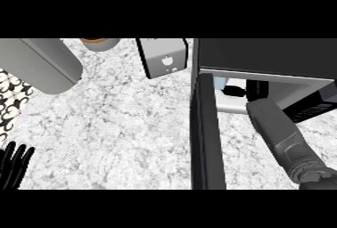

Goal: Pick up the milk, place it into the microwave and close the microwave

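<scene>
- Step in hand, as I read it: placing. Right forearm [283,133] runs from lower right up into the open microwave [263,55] at upper right.
- Right hand [236,91] is inside the cavity, only a dark bit of it visible; can't tell whether it is grasping or released.
- Milk [219,83]: a pale sliver just left of that hand, inside the microwave, is probably the carton. Mostly hidden by the door edge, so can't tell if it's set down.
- Microwave door [205,133] stands open, seen edge-on as a dark vertical slab at frame centre-right, just left of the forearm.
- Left hand [14,164] at the lower left edge, fingers straight and up, resting, holding nothing.
- Next move calls for: let go of the milk, back the right arm out clear of the opening, then push the door shut. Arm must be out before the door swings.
</scene>
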Tool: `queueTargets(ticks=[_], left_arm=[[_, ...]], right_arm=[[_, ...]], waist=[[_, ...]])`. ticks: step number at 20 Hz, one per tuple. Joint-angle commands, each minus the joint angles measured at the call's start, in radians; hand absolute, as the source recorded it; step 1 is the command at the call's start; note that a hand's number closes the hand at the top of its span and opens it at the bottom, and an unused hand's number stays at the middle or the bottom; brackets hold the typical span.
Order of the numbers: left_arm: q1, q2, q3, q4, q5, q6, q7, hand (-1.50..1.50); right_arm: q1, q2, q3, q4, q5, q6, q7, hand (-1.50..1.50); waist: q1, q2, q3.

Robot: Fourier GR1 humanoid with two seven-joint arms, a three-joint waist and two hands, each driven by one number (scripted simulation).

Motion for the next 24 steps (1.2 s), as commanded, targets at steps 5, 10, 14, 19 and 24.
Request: queueTargets(ticks=[5,10,14,19,24], left_arm=[[0.063,-0.022,0.015,-0.059,0.010,0.001,-0.008,-1.50],[0.097,-0.011,0.027,-0.046,0.017,-0.032,-0.023,-1.50],[0.151,-0.059,-0.005,-0.066,-0.032,-0.038,-0.072,-1.50],[0.121,-0.059,-0.027,-0.089,-0.042,-0.033,-0.018,-1.50],[0.160,-0.052,-0.094,-0.102,-0.019,-0.117,0.009,-1.50]], right_arm=[[0.089,0.024,-0.043,-0.038,-0.041,0.083,-0.116,-1.50],[0.095,0.020,-0.073,-0.056,-0.076,0.217,-0.148,-1.50],[0.140,0.063,-0.074,-0.067,-0.088,0.294,-0.186,-1.50],[0.227,0.084,-0.108,-0.098,-0.135,0.374,-0.261,-1.50],[0.268,0.032,-0.096,-0.149,-0.158,0.600,-0.240,-1.50]], waist=[[-0.027,-0.015,0.000],[-0.041,-0.022,-0.001],[-0.064,-0.034,-0.003],[-0.080,-0.035,-0.003],[-0.103,-0.045,-0.005]])
